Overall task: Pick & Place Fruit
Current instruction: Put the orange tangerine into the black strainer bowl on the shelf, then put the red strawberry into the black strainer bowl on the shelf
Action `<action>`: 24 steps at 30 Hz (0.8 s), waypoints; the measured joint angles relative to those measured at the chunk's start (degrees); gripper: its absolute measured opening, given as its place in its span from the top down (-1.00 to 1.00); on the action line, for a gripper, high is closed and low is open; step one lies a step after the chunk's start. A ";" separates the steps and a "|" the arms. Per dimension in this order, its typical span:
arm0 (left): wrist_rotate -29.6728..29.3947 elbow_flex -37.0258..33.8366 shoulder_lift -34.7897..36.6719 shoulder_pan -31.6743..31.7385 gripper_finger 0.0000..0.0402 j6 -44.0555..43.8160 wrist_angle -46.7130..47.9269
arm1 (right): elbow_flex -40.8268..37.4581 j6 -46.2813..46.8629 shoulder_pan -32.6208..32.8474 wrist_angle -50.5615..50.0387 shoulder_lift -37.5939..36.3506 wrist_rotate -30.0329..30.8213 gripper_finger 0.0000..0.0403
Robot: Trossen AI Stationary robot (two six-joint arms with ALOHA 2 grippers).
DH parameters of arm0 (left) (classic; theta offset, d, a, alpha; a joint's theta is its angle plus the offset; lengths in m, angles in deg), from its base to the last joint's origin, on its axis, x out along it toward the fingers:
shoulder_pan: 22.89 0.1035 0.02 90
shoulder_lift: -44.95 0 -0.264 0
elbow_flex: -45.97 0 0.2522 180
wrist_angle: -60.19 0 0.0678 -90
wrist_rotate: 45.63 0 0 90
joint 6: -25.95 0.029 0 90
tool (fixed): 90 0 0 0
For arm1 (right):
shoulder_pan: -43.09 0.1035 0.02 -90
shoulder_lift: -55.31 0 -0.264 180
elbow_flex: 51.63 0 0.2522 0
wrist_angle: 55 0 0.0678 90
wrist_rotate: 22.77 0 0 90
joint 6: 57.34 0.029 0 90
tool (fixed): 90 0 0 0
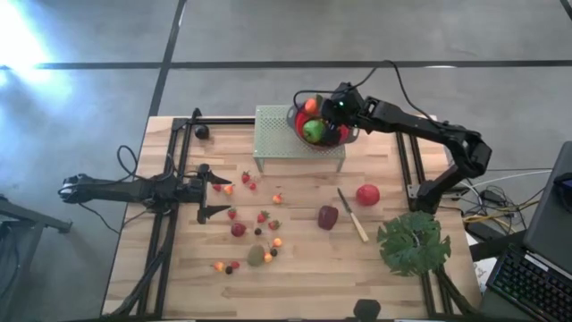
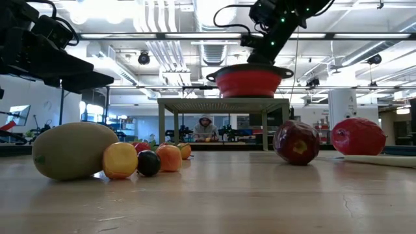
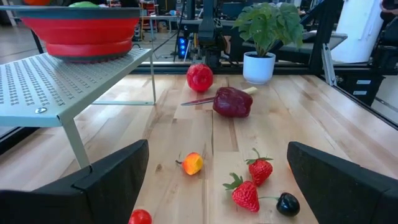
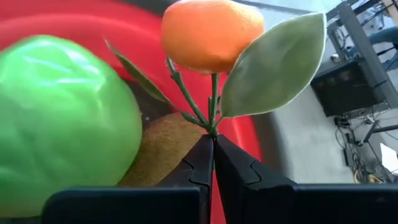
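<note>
My right gripper (image 1: pixel 331 108) is over the red bowl (image 1: pixel 344 136), which stands on the perforated metal stand (image 1: pixel 277 134), and it is shut on an orange fruit (image 4: pixel 211 31) with green leaves (image 4: pixel 273 62). A green apple (image 4: pixel 62 118) and a brown kiwi (image 4: pixel 163 148) lie in the bowl below the orange fruit. My left gripper (image 1: pixel 214 190) waits open at the table's left, with strawberries (image 3: pixel 260 170) and small fruits lying on the table ahead of it. My right gripper pinches the orange fruit's thin green stem (image 4: pixel 213 127) between its two fingertips, just below where the leaves branch off. The fingers slant down from the table's right side. The fruit sits beyond the fingertips over the bowl; whether it rests on the other fruit I cannot tell.
Loose on the table lie a red apple (image 1: pixel 367 194), a dark maroon fruit (image 1: pixel 328 216), a kiwi (image 1: pixel 256 256), strawberries (image 1: pixel 263 216) and small pieces. A pale-handled knife (image 1: pixel 352 215) lies between apple and maroon fruit. A leafy green plant in a white pot sits near right.
</note>
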 joint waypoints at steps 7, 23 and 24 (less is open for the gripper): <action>0.02 -0.01 0.00 -0.01 -0.93 0.00 0.02 | 0.02 0.20 0.02 -1.70 0.63 0.07 0.96; 0.02 0.00 0.00 -0.01 -0.93 0.00 0.02 | 0.59 -1.36 0.74 -3.21 -0.59 0.17 0.52; 0.02 0.00 0.00 -0.02 -0.93 0.00 0.02 | 1.20 -1.38 1.04 -3.70 -1.03 0.16 0.48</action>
